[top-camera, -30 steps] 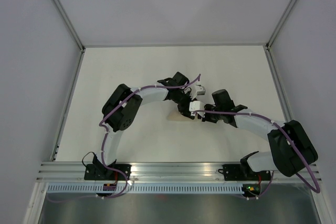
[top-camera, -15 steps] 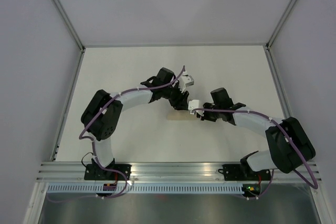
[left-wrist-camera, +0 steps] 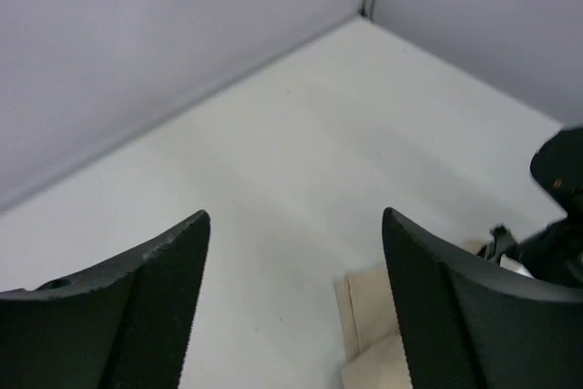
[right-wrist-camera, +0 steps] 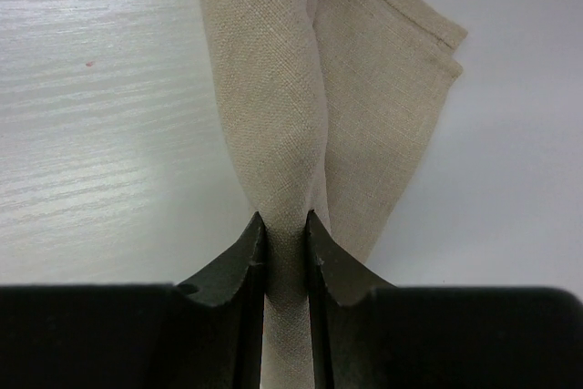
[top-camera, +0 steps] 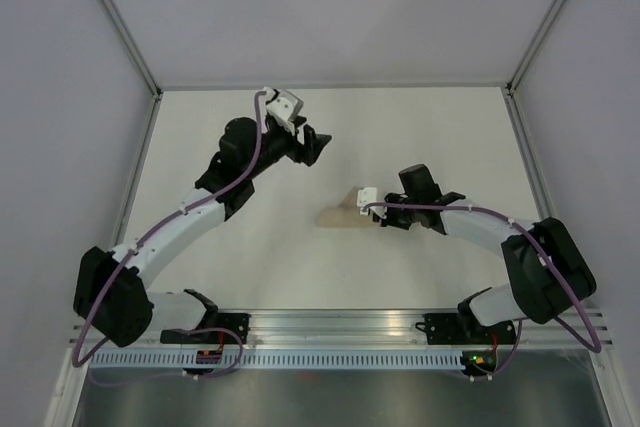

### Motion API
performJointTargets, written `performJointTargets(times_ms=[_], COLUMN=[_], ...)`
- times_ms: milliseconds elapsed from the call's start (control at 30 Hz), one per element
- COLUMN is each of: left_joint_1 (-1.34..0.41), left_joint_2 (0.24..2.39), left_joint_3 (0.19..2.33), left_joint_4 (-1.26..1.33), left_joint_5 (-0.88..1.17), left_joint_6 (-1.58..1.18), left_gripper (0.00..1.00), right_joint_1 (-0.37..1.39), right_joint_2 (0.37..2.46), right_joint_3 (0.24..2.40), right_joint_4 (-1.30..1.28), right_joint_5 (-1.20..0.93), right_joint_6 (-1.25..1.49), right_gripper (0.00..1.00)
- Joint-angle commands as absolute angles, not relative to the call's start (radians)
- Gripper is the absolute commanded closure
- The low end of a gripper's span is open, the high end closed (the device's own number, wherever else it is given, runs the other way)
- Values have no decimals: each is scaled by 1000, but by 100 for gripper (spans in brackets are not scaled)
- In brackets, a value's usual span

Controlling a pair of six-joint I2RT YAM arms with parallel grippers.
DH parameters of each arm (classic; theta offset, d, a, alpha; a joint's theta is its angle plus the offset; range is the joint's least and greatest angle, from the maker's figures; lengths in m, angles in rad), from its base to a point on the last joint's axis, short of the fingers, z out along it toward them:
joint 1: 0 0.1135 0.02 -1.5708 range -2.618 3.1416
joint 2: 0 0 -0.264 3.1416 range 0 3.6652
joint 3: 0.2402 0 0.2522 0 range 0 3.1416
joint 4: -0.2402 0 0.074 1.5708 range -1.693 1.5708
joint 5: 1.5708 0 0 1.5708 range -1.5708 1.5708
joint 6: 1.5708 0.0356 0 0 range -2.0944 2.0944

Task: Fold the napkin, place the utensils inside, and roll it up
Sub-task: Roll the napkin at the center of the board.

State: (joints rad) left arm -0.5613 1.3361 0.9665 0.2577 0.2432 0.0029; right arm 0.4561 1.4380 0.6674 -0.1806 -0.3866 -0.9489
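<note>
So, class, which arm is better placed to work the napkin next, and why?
Right. The right gripper is shut on the napkin; the left gripper is open, well clear of it.

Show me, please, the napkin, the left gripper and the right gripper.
napkin (right-wrist-camera: pixel 273 88), right wrist view, on the raised fold.
left gripper (left-wrist-camera: pixel 293 225), left wrist view, midway between its fingertips.
right gripper (right-wrist-camera: pixel 283 230), right wrist view, midway between its fingertips.

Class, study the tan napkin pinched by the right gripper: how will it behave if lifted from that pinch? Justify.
Probably floppy: the napkin bunches into a soft ridge where the right gripper has its jaws closed on it. Likely light, being thin woven cloth. The coarse weave should resist slipping; loose folded layers may sag open.
</note>
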Motion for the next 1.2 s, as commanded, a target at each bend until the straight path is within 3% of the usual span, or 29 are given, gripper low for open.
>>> performJointTargets(times_ms=[0, 33, 200, 300, 533, 800, 1167], left_joint_1=[-542, -538, -537, -535, -503, -520, -719], left_joint_2=[1255, 1253, 1273, 1281, 1302, 1215, 1117], left_joint_3=[1064, 1083, 1216, 1296, 1350, 1197, 766], left_joint_4=[321, 307, 218, 178, 138, 178, 494], left_joint_5=[130, 138, 157, 80, 185, 203, 15], left_joint_6=[-61, -69, -11, -49, -130, -81, 224], left_gripper=[19, 12, 0, 0, 0, 2, 6], right_joint_1=[460, 460, 460, 462, 460, 446, 399], right_joint_2=[1493, 1496, 1511, 1516, 1549, 1696, 1908], right_joint_3=[666, 673, 686, 689, 730, 897, 1124], right_joint_4=[-261, -262, -268, -270, -322, -530, -784], right_joint_5=[-367, -368, -371, -371, -387, -445, -518], right_joint_6=[-948, -946, -943, -942, -948, -962, -970], right_gripper=[90, 91, 91, 91, 91, 92, 94])
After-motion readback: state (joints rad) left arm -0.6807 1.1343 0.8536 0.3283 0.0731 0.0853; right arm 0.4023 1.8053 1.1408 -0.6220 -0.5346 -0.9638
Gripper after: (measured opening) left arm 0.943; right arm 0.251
